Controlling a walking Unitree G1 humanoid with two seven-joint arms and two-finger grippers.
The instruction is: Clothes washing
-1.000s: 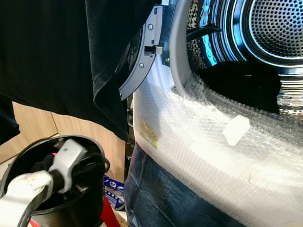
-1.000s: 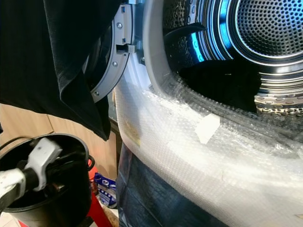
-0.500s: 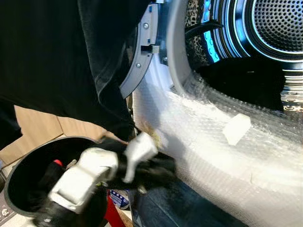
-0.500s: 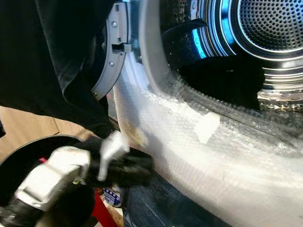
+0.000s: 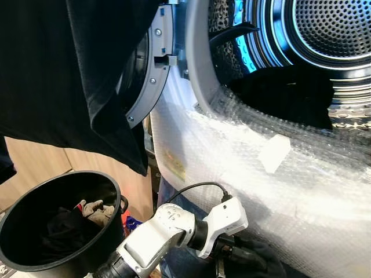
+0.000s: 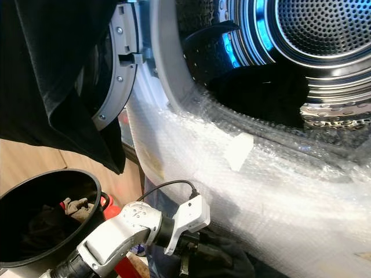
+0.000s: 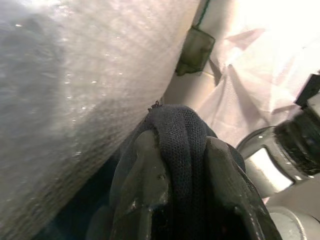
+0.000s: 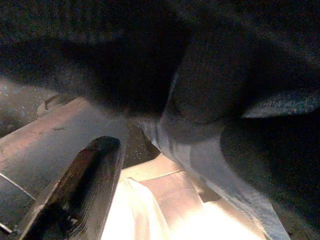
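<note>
Bubble-wrapped washer front (image 5: pixel 301 191), drum (image 5: pixel 324 35) open far right; left gripper (image 7: pixel 182 165) clamped on a dark knit garment (image 7: pixel 180 135), soft, limp, best pinched mid-fold.

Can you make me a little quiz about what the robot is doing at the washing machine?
1. True or false: the left gripper is shut on a dark cloth.
2. What lies in the black bucket? A) clothes B) water C) toys
3. Fill in: below the open drum, the washer front is covered in ___ wrap.

Key: 1 true; 2 A; 3 bubble.
</note>
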